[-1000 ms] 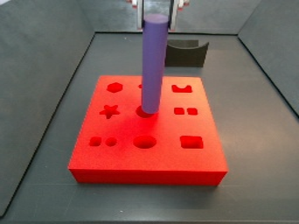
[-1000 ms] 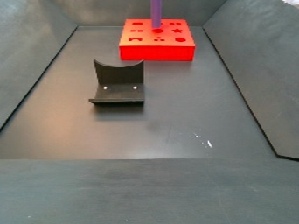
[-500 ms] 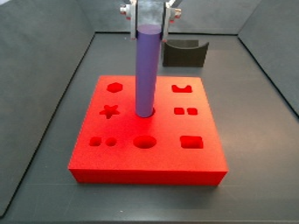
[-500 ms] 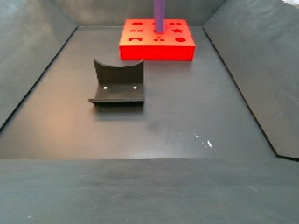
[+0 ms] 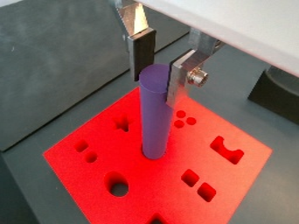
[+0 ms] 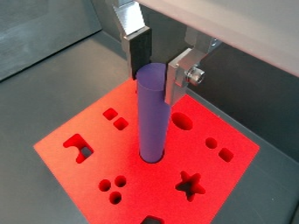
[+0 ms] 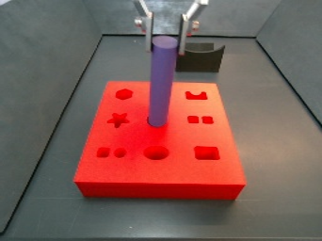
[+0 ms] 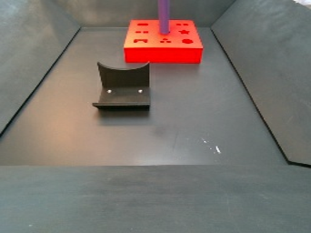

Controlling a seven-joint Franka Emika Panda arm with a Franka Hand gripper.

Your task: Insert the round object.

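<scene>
The round object, a long purple cylinder [image 7: 160, 80], stands upright with its lower end in a round hole at the middle of the red board [image 7: 157, 174]. It shows in both wrist views [image 5: 155, 118] [image 6: 149, 114] and at the far end of a side view [image 8: 163, 11]. My gripper [image 7: 168, 24] is right over the cylinder's top. Its jaws are open, spread wider than the cylinder. In both wrist views [image 5: 162, 66] [image 6: 158, 61] the silver fingers flank the top end with a gap at the dark pad.
The red board [image 8: 165, 55] has several other shaped holes: star, squares, small rounds, a notched one. The dark fixture [image 8: 122, 88] stands on the grey floor away from the board, and shows behind the board in a side view [image 7: 201, 58]. Grey walls enclose the floor.
The cylinder has gone down deeper into the round hole. The jaws, shut on its top before, have spread open around it.
</scene>
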